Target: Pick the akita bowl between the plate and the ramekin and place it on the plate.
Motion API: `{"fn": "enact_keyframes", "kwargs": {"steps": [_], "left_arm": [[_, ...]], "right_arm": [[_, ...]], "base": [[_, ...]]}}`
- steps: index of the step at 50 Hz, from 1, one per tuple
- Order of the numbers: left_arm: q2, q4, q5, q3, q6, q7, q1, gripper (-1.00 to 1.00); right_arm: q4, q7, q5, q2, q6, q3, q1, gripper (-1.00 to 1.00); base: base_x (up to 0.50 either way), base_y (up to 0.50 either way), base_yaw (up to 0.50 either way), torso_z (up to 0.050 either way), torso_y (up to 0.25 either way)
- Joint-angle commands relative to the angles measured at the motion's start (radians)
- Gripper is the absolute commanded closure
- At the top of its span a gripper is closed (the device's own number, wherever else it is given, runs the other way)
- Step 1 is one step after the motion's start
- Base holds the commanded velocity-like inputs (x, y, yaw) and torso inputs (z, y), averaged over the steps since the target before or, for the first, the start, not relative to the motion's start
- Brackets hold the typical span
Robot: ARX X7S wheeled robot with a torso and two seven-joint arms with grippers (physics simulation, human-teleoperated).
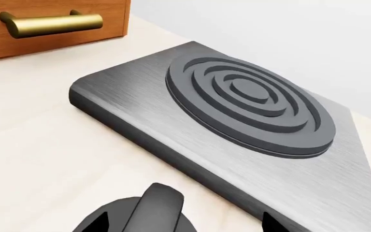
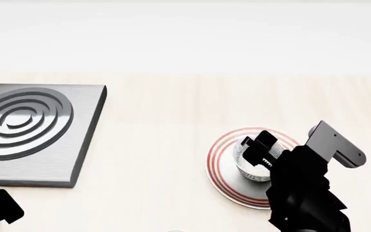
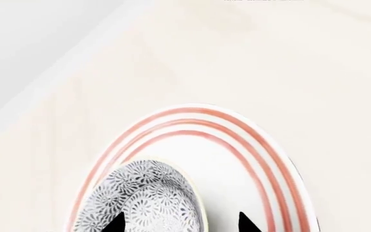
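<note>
The speckled akita bowl (image 2: 251, 164) sits on the red-ringed plate (image 2: 223, 162), near the plate's middle. In the right wrist view the akita bowl (image 3: 143, 200) lies low on the plate (image 3: 237, 159). My right gripper (image 3: 178, 223) straddles the bowl's rim. One fingertip is over the bowl's inside, the other is outside with white plate showing between it and the rim. In the head view the right gripper (image 2: 260, 147) is directly over the bowl. My left gripper (image 1: 182, 224) is open and empty, low over the counter by the stove plate. The ramekin is out of view.
A brushed-metal stove plate (image 2: 40, 135) with dark concentric rings lies at the left, seen close as the stove plate (image 1: 250, 106) in the left wrist view. A wooden drawer (image 1: 50, 24) with a brass handle stands behind it. The pale wall runs along the counter's back.
</note>
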Motion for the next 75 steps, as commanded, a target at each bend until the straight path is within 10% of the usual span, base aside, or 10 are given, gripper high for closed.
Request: {"fn": "enact_keyframes", "kwargs": {"steps": [1, 21, 48, 75], "left_arm": [[-0.001, 0.0, -0.002, 0.002, 0.0, -0.002, 0.0, -1.0], [-0.003, -0.001, -0.004, 0.006, 0.004, -0.004, 0.001, -1.0], [-0.005, -0.004, -0.005, 0.011, 0.009, -0.008, 0.0, -1.0], [-0.006, -0.008, -0.003, 0.018, 0.019, -0.012, 0.0, -1.0]], "right_arm": [[0.0, -0.019, -0.007, 0.002, 0.008, -0.024, 0.006, -1.0], [-0.047, -0.002, -0.106, -0.028, 0.02, -0.205, 0.071, -1.0], [-1.072, -0.029, -0.06, -0.069, 0.473, -0.555, -0.332, -1.0], [-1.585, 0.019, 0.007, -0.043, 0.562, -0.607, -0.653, -1.0]], "base": [[0.0, 0.0, 0.0, 0.0, 0.0], [0.0, 0.0, 0.0, 0.0, 0.0], [0.0, 0.0, 0.0, 0.0, 0.0], [0.0, 0.0, 0.0, 0.0, 0.0]]}}
